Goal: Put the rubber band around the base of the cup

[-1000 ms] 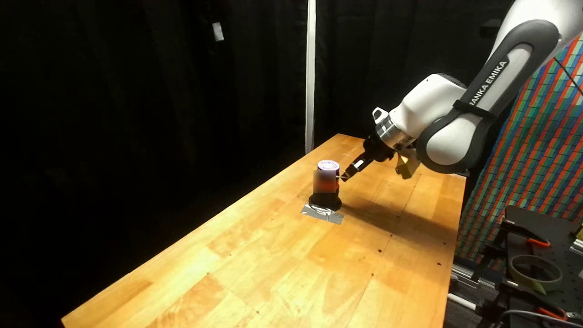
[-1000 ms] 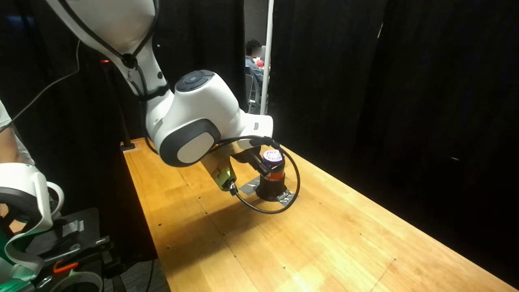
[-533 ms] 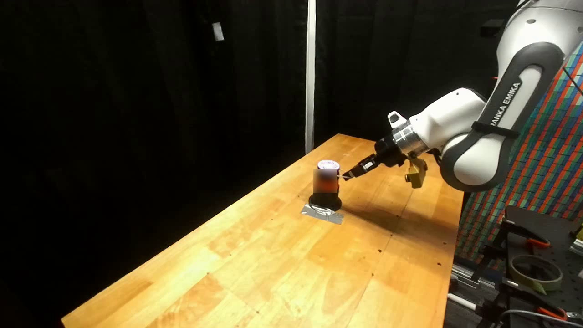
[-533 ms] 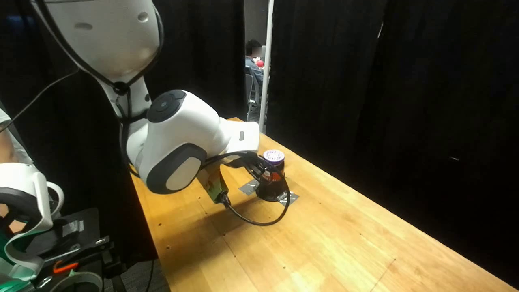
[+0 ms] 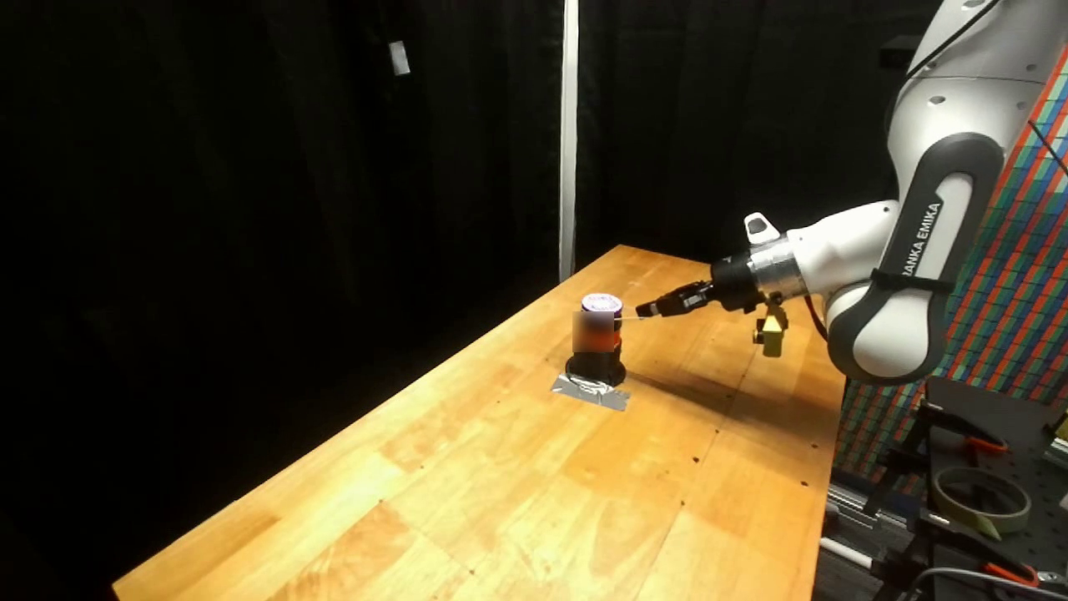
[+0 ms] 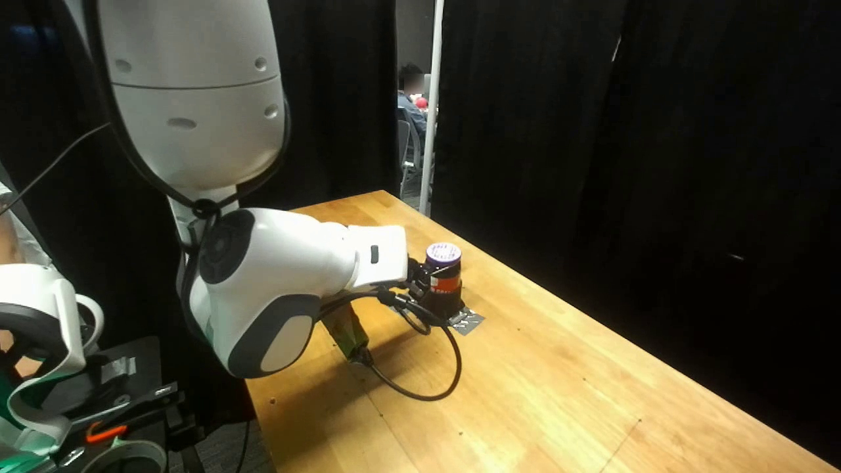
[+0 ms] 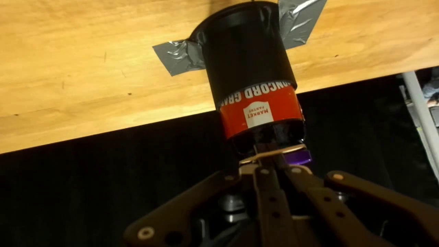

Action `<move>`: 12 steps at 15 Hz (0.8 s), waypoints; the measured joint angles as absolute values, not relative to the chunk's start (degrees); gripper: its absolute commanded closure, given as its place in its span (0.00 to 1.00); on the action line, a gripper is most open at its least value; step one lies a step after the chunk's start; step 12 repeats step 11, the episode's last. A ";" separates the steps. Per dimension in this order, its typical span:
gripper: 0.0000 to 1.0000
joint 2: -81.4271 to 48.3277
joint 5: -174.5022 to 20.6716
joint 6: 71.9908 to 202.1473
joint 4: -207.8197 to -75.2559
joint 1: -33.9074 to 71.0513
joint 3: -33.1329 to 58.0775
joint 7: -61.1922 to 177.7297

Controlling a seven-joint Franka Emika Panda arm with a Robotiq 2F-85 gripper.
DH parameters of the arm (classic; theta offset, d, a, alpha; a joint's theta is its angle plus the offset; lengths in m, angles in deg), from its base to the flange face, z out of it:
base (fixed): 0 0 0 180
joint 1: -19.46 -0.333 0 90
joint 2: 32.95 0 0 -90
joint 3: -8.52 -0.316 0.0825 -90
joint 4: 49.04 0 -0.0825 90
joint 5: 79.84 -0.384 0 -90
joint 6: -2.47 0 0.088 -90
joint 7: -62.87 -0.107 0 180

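The cup, with an orange-red label (image 7: 284, 106), a dark glassy part and a purple lid (image 5: 602, 302), stands upright in a black holder (image 7: 247, 58) on the wooden table. Its label also shows in an exterior view (image 6: 445, 284). The tan rubber band (image 7: 293, 149) is stretched at the dark part just below the lid and runs to my fingertips; it is a thin line in both exterior views (image 5: 627, 319) (image 6: 439, 270). My gripper (image 7: 268, 146) is shut on the band close beside the cup's upper part. The band's far side is hidden behind the cup.
Silver tape strips (image 7: 301, 20) fix the holder to the table (image 5: 517, 484). A black cable loop (image 6: 420, 399) hangs from the wrist camera, low over the table. A dark side bench with a tape roll (image 5: 1001, 524) and clamps stands beside the table. Black curtains stand behind.
The wrist has lowered and tilted nearly level, and the arm has drawn back. The fingertips have moved slightly away from the cup and up, stretching the band longer. The cup has not moved.
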State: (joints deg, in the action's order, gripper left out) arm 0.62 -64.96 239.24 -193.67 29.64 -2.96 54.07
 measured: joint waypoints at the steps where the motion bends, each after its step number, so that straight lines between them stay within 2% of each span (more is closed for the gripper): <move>1: 0.93 1.35 -63.97 241.70 -193.68 29.64 -2.63 53.46; 4: 0.93 2.50 -60.81 244.18 -192.93 32.41 -4.68 52.70; 5: 0.87 2.48 -59.76 243.78 -192.23 34.55 -6.64 52.71; 6: 0.68 2.48 -58.72 243.88 -191.87 36.10 -7.94 52.70; 7: 0.89 2.59 -57.72 244.02 -191.91 37.12 -8.54 52.64; 9: 0.73 2.63 -57.56 243.65 -191.95 36.02 -6.75 52.14; 10: 0.68 2.63 -57.56 243.65 -191.92 35.17 -5.93 51.81; 12: 0.67 2.63 -57.56 243.65 -191.92 34.56 -5.53 51.67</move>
